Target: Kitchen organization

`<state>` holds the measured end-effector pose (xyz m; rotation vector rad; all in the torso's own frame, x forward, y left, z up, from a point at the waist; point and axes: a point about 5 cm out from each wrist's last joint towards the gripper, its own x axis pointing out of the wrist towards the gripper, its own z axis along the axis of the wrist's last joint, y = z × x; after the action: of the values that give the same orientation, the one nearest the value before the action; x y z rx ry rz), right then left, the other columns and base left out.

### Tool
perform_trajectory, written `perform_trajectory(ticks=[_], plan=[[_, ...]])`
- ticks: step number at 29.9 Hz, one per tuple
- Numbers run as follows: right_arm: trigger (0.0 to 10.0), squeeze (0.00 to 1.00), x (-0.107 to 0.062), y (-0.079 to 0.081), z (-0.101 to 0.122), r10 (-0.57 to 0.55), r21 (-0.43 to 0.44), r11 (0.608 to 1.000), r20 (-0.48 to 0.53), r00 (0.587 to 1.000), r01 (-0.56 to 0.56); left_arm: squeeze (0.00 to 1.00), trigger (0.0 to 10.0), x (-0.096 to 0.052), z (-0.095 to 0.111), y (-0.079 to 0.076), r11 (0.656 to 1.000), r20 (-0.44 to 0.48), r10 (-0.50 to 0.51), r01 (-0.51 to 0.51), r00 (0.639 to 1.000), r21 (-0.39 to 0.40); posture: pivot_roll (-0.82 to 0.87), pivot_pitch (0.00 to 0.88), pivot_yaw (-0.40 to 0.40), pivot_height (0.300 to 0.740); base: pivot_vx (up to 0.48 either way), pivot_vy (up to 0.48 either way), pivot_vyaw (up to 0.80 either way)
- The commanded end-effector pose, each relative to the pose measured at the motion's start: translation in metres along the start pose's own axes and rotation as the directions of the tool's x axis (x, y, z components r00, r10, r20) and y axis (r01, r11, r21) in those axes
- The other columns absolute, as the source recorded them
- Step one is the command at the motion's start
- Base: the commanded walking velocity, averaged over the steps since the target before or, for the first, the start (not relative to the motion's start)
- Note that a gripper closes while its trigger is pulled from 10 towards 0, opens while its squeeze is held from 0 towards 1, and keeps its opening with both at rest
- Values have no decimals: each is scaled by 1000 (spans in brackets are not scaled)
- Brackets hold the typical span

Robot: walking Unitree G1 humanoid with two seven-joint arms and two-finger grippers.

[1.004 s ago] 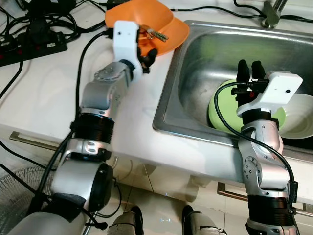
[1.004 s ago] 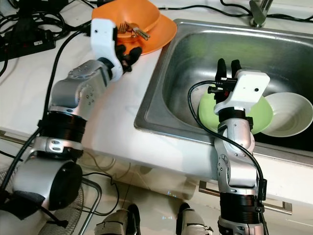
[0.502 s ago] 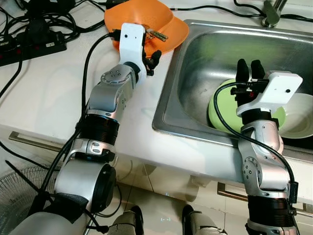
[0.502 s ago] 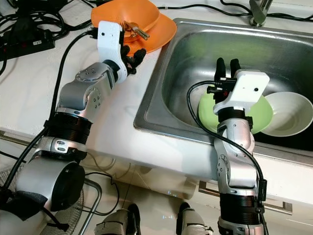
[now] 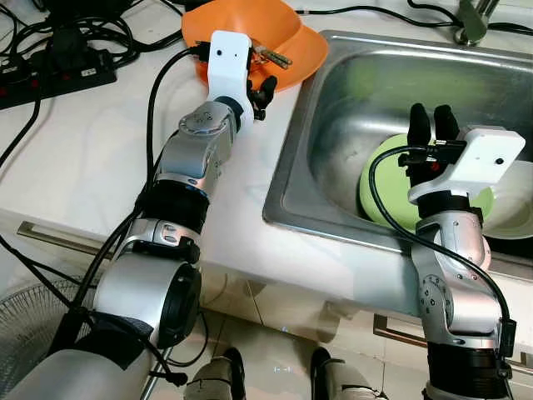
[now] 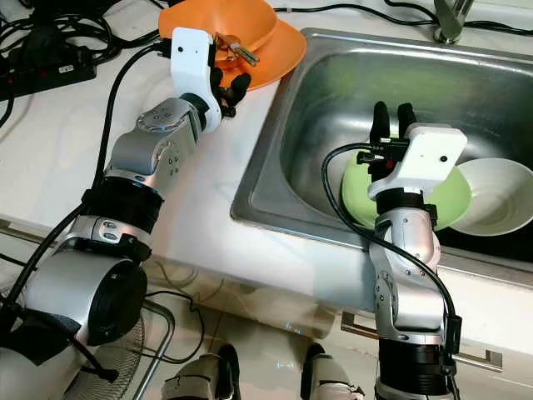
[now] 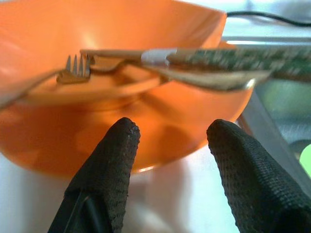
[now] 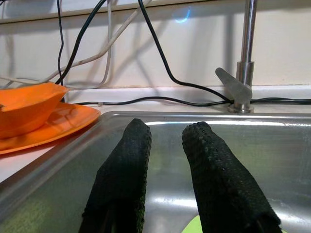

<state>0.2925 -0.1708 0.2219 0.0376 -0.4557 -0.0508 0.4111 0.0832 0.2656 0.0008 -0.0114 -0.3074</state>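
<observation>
Moved my left gripper (image 7: 167,141) closer to the orange bowl (image 5: 250,21); fingers spread, holding nothing, just short of the orange plate (image 5: 304,52). Fork (image 7: 77,68) lies in that bowl. Right gripper (image 5: 431,123) hovers over the sink (image 5: 350,92) above the green bowl (image 5: 387,187), fingers slightly apart, empty.

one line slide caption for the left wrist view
Open left gripper facing a stacked orange plastic bowl holding cutlery.
</observation>
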Motion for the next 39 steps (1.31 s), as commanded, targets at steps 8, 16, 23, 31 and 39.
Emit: perform_trajectory(ticks=[8,16,23,31,39], plan=[[10000,0,-14,-10,-7,-32,-16,999,-64,997,31,0,10000,10,13,7,999,15,32,-32,999,-3,-189,254,100,740,0,0,0],[10000,0,-21,-18,-3,-59,-43,998,-73,996,55,0,10000,12,14,10,998,4,64,-64,998,-9,-228,275,93,740,0,0,0],[10000,0,-24,-20,-1,-50,-56,997,-84,995,46,0,10000,14,19,13,995,14,96,-95,995,-40,-244,286,76,740,0,0,0],[10000,0,-31,-22,2,-54,-68,997,-103,993,47,0,10000,14,19,16,988,3,132,-131,991,-76,-263,306,75,740,0,0,0],[10000,0,-40,-25,4,-74,-75,995,-121,990,65,0,10000,13,6,22,975,-61,192,-197,980,-102,-277,329,78,740,0,0,0]])
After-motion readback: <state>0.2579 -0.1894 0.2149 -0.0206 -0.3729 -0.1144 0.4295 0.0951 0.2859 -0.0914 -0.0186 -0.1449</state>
